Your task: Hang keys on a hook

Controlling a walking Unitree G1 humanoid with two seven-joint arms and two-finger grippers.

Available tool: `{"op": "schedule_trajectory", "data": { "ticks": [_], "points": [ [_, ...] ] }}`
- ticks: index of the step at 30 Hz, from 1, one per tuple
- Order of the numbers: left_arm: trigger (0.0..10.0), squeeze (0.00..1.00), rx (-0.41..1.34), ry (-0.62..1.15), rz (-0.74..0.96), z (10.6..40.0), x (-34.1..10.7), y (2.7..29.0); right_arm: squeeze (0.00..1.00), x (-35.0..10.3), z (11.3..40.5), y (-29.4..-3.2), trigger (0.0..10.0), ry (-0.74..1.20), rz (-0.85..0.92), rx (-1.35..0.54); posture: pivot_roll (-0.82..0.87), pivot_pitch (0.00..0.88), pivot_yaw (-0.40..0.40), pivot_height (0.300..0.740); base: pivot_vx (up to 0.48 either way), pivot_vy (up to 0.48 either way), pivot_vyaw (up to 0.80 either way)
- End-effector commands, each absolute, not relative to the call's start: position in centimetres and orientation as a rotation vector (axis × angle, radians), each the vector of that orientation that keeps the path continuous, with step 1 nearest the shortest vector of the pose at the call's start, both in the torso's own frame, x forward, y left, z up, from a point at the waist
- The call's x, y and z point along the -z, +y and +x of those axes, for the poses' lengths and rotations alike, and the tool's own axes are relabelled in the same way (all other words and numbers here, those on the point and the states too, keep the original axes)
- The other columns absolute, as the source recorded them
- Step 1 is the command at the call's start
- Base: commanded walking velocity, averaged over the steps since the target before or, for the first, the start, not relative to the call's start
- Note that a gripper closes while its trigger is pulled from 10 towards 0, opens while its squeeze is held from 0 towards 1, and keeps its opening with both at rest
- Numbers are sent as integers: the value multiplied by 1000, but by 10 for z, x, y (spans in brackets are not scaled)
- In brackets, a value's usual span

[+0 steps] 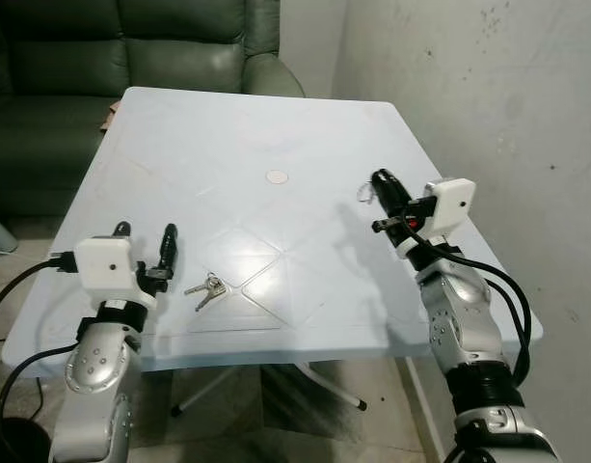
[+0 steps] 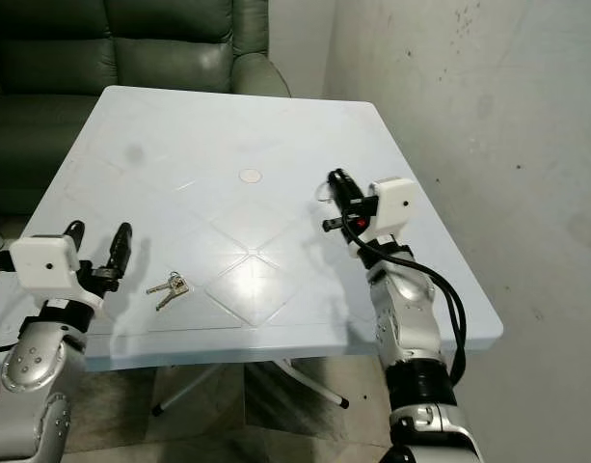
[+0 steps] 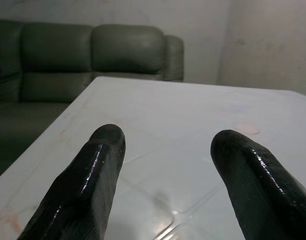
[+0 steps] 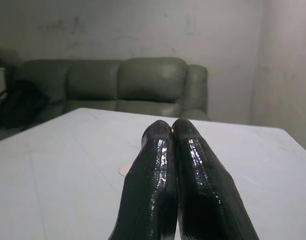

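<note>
Lying flat near the front edge of the pale blue plastic table (image 1: 305,154), the small bunch of silver metal keys (image 1: 206,288) sits just beside the left gripper (image 1: 145,237), whose fingers stand apart. The right gripper (image 1: 380,181) hovers over the table's right side, well apart from the keys, fingers pressed together.

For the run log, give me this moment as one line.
keys: flat on table | left gripper: open, beside keys | right gripper: shut, raised

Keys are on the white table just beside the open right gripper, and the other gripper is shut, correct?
Not quite: the keys lie beside the open left gripper, as the left eye view shows. It is the right gripper that is shut, over the white table.
</note>
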State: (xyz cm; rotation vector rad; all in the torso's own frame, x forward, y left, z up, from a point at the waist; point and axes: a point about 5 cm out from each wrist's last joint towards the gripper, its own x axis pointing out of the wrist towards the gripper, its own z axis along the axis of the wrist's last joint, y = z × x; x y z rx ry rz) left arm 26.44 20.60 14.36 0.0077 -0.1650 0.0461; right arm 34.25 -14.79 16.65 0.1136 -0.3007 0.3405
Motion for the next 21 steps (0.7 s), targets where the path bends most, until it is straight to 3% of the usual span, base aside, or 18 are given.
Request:
{"op": "schedule_trajectory", "data": {
  "ticks": [1, 21],
  "points": [
    [10000, 0, -66, -155, -1, 266, -142, 210, 0, -170, 340, -151, 10000, -304, 116, -302, -28, 0, -49, 732, 0, 0, 0],
    [10000, 0, -158, -145, -70, 280, -141, 222, 0, -153, 335, -142, 10000, -195, 50, -198, -50, 0, -38, 732, 0, 0, 0]
  ]
}}
